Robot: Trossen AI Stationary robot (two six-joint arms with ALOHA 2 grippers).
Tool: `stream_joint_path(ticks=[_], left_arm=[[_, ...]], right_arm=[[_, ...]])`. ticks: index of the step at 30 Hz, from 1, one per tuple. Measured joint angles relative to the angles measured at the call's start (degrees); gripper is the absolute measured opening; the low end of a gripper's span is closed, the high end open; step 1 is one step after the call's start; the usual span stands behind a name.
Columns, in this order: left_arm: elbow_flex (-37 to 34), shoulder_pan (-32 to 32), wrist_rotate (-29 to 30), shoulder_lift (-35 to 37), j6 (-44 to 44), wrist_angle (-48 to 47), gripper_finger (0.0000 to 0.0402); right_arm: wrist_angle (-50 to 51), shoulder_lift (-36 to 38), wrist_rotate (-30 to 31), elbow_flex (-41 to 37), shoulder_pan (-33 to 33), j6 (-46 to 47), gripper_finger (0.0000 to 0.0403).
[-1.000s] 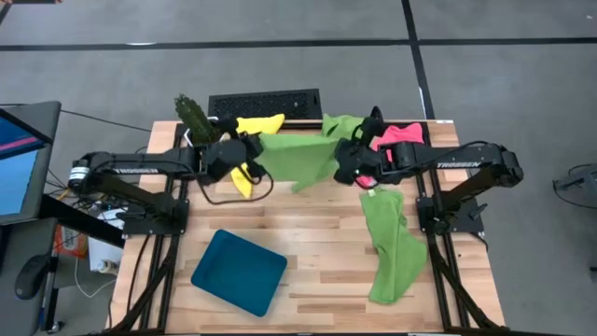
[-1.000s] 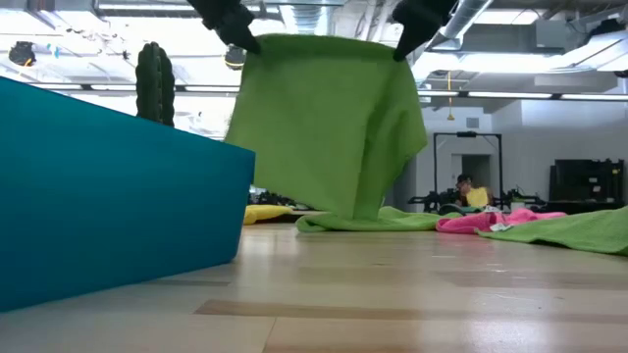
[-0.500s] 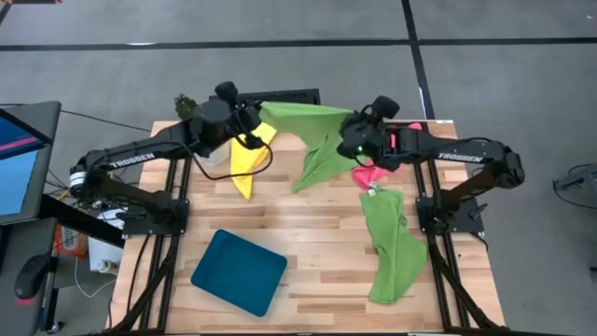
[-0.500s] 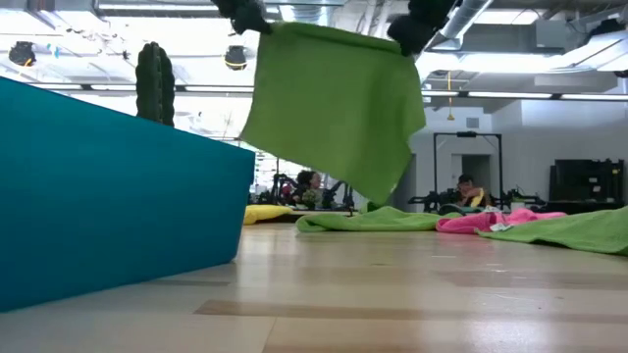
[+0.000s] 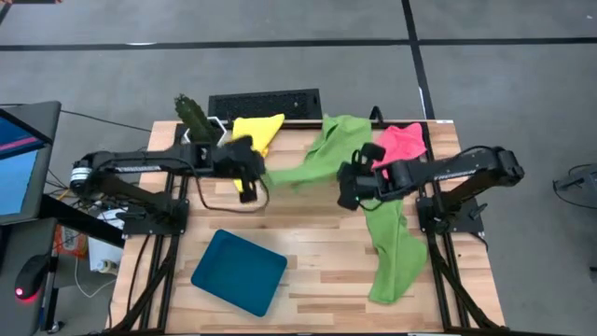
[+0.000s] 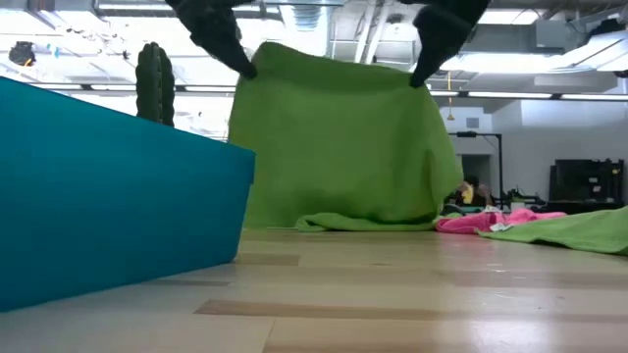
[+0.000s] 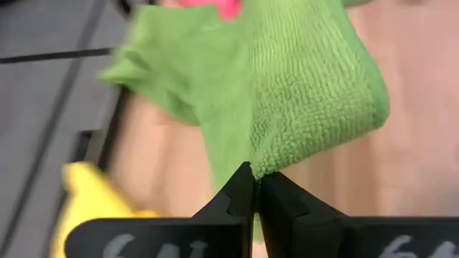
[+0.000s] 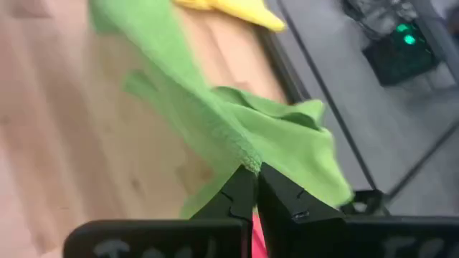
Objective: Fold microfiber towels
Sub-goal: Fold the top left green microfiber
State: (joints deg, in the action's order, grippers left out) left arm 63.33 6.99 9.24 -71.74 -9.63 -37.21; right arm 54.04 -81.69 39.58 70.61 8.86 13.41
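Note:
A lime green microfiber towel (image 6: 339, 147) hangs spread between my two grippers over the table's middle. My left gripper (image 5: 259, 175) is shut on its upper left corner and my right gripper (image 5: 347, 182) on its upper right corner. The towel's lower edge (image 6: 275, 221) reaches the table top. Behind it another green towel (image 5: 340, 131) lies flat. A yellow towel (image 5: 256, 131) lies at the far left and a pink one (image 5: 403, 142) at the far right. A third green towel (image 5: 392, 247) lies along the right side. My left gripper pinches the towel's upper left corner (image 7: 262, 161) between its two fingers, slanting down from the table's left. The cloth hangs below the fingers, its lower edge on the table. My right gripper pinches the upper right corner (image 8: 247, 159) between its two fingers, slanting down from the right. The top edge (image 6: 334, 61) between both holds runs nearly straight.
A dark teal tray (image 5: 239, 271) lies near the front left and fills the low view's left. A cactus (image 5: 193, 114) and a black keyboard (image 5: 265, 103) stand at the far edge. Bare wood shows in the table's front middle (image 5: 317, 280).
Both grippers swung up toward the far edge, lifting the green towel clear of the table. They then came back down toward the near edge. The towel now hangs lower and wider, with its lower edge on the table.

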Motion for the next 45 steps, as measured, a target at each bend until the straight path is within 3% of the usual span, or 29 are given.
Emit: stream_joint_path(ticks=[4,9,14,18,21,28,33,38,45], left_arm=[[-1.6,-2.3,-4.5,-1.7,3.1,3.1,0.0000],[-1.9,-3.4,-11.2,-4.6,5.0,6.3,0.0000],[-1.9,-2.8,-12.5,-6.0,8.0,9.4,0.0000],[-1.8,-0.8,-15.0,-6.2,11.8,12.4,0.0000],[-1.8,1.6,-16.7,-6.2,15.3,15.0,0.0000],[-1.8,7.1,-16.9,-6.2,18.2,16.6,0.0000],[-1.8,9.8,-16.9,-6.2,19.8,18.5,0.0000],[-1.8,10.5,-18.3,-6.6,20.3,18.5,0.0000],[-1.8,10.2,-19.1,-7.1,20.3,18.4,0.0000]], right_arm=[[-4.4,-0.2,-0.8,-3.7,2.7,-0.4,0.0063],[-14.4,-0.1,-0.7,-4.6,5.4,-7.4,0.0125],[-27.3,-0.2,-4.3,-4.6,6.2,-15.6,0.0196],[-33.9,-3.3,-6.1,-4.5,6.1,-20.7,0.0226],[-37.5,-6.7,-5.7,-4.5,6.1,-24.9,0.0228],[-46.6,-13.5,2.4,-3.5,6.9,-32.7,0.0213],[-54.7,-16.8,5.0,-1.7,7.3,-34.8,0.0209],[-56.8,-20.0,11.2,0.6,6.6,-35.8,0.0209],[-60.7,-23.7,14.0,2.6,4.5,-38.9,0.0209]])
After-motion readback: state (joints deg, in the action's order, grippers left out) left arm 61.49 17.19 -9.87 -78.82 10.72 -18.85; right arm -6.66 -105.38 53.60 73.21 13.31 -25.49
